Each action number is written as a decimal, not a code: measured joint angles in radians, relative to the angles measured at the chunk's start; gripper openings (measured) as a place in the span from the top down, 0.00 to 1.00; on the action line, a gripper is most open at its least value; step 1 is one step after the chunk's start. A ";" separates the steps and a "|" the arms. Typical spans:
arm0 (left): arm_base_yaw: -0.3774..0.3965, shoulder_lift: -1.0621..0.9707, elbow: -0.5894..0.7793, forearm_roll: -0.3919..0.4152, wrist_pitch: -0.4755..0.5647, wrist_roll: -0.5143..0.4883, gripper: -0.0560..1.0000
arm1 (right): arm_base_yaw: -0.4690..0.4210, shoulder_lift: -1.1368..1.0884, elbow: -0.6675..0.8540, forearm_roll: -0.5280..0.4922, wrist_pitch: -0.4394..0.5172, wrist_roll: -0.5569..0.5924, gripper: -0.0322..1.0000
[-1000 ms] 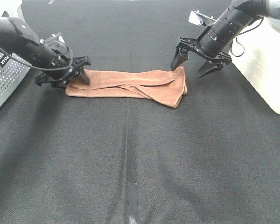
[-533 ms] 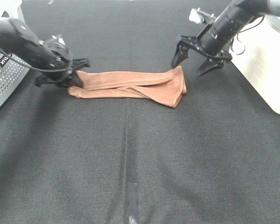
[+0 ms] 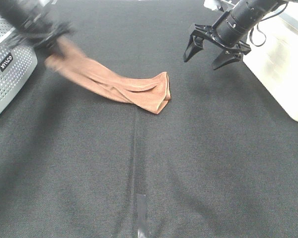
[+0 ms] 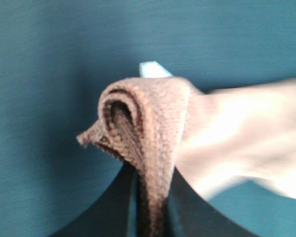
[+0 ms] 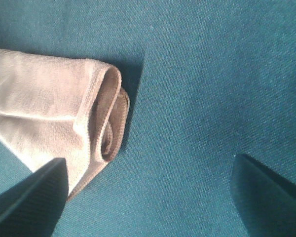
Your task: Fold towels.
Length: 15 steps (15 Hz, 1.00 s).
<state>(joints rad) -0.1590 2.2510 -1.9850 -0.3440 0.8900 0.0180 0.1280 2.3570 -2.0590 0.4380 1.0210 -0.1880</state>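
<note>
Left gripper (image 3: pixel 49 40), upper left, pinches one raised end of the towel (image 3: pixel 124 85); right gripper (image 3: pixel 202 60), upper right, is spread, clear of its folded edge.

Bright and even in the high view, with faint soft shadows on the dark desk (image 3: pixel 188 173) and the white box (image 3: pixel 283 74) nearly washed out. Smeared by motion blur around the left hand (image 3: pixel 52 42) and the lifted end of the towel (image 3: pixel 124 85). Tinted teal in both wrist views; overexposed and soft on the left, crisp on the right.
</note>
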 joint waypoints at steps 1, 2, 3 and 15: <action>-0.041 0.004 -0.028 -0.007 0.000 -0.018 0.87 | 0.000 -0.002 0.000 0.005 0.005 0.000 0.16; -0.080 0.019 -0.057 -0.019 0.000 -0.035 0.87 | 0.000 -0.004 0.000 0.009 0.017 0.000 0.16; -0.136 0.067 -0.105 -0.028 0.001 -0.071 0.87 | 0.000 -0.007 0.000 0.010 0.027 0.000 0.16; -0.268 0.260 -0.269 -0.308 -0.153 -0.186 0.25 | 0.000 -0.010 0.000 0.039 0.073 0.000 0.16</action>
<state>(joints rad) -0.4270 2.5110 -2.2540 -0.6520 0.7370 -0.1680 0.1280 2.3470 -2.0590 0.4770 1.0940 -0.1880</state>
